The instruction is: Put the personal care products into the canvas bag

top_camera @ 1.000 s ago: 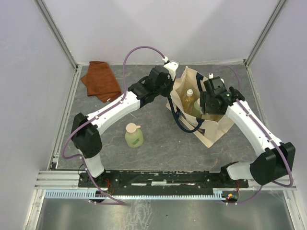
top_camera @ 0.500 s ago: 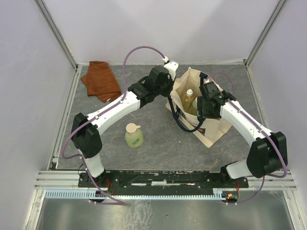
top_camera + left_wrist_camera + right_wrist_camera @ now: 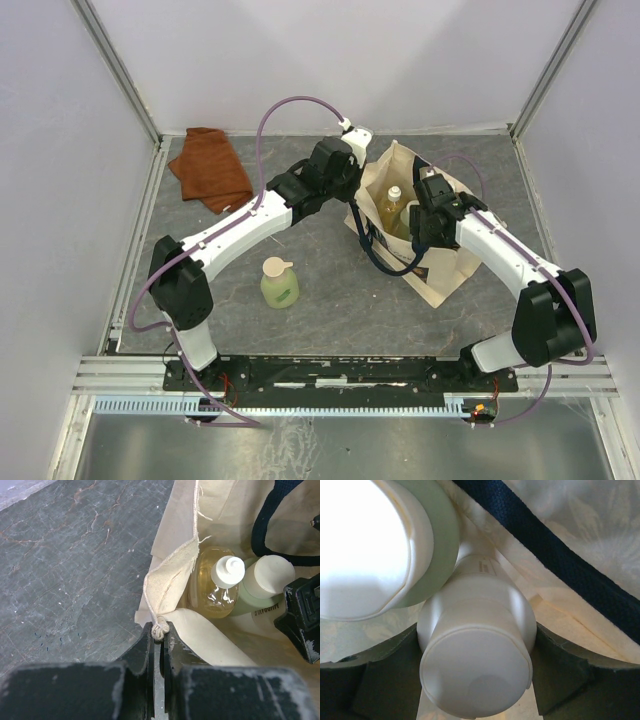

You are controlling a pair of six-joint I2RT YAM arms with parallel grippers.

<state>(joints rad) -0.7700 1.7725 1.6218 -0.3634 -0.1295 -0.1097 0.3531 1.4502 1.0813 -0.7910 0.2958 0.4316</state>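
**A:** Where are the bottles?

**B:** Two stand inside the canvas bag (image 3: 445,275): the amber bottle (image 3: 216,587) and, touching it, the green cream-capped bottle (image 3: 262,582). The cream-white bottle (image 3: 475,650) is within the bag's mouth too, just beside the green one. It is clamped in the right gripper (image 3: 475,680), whose jaws stand most of the way apart with a pad pressed on either side of it. The spout-capped green bottle (image 3: 279,284) stands upright on the table (image 3: 330,300), well apart from the bag, to its left.

**A:** And the other pincer?

**B:** The left gripper (image 3: 158,636) is pinched tight on the bag's rim at a frayed corner. A navy handle (image 3: 555,550) runs just past the cream-white bottle. The rust-brown cloth (image 3: 210,170) lies in the table's far left corner.
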